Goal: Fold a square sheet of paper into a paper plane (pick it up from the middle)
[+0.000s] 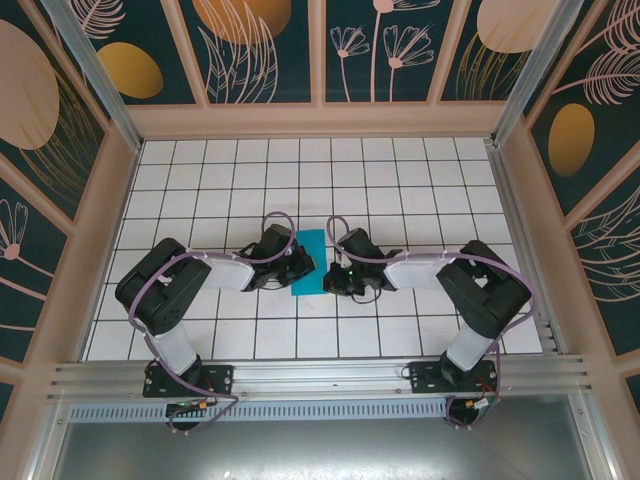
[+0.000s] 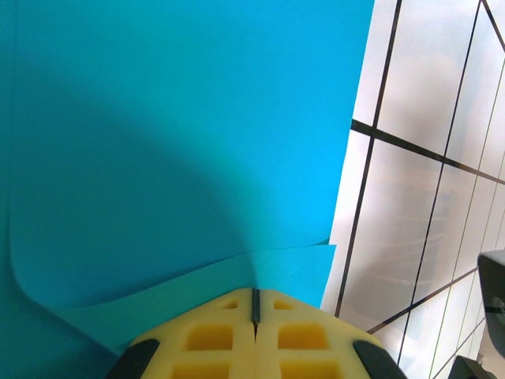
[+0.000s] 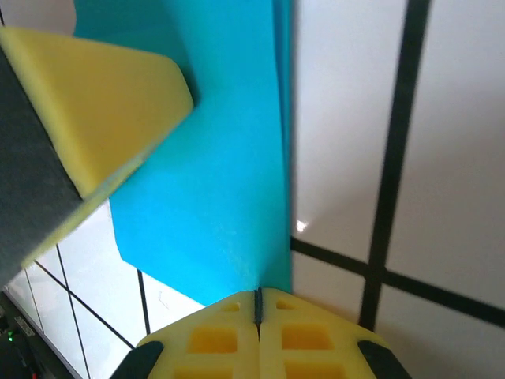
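Observation:
The square sheet of paper [image 1: 311,262] is teal and lies at the middle of the white grid table as a narrow strip about one tile wide, folded double. My left gripper [image 1: 296,268] reaches over its left edge to its middle and my right gripper [image 1: 329,276] meets its right edge. In the left wrist view the paper [image 2: 173,142] shows two layers, and a ridge in it runs into my left gripper [image 2: 255,298], whose yellow fingers are shut on it. In the right wrist view the paper [image 3: 229,174] lies nearly flat and runs into the shut right gripper [image 3: 258,296]. The left gripper's yellow finger [image 3: 95,103] is close behind.
The white grid table [image 1: 400,180] is fenced by wooden frames and dark floral wall panels [image 1: 260,50]. An aluminium rail [image 1: 320,378] runs along the near edge by the arm bases. Part of the right arm [image 2: 493,316] shows at the lower right of the left wrist view.

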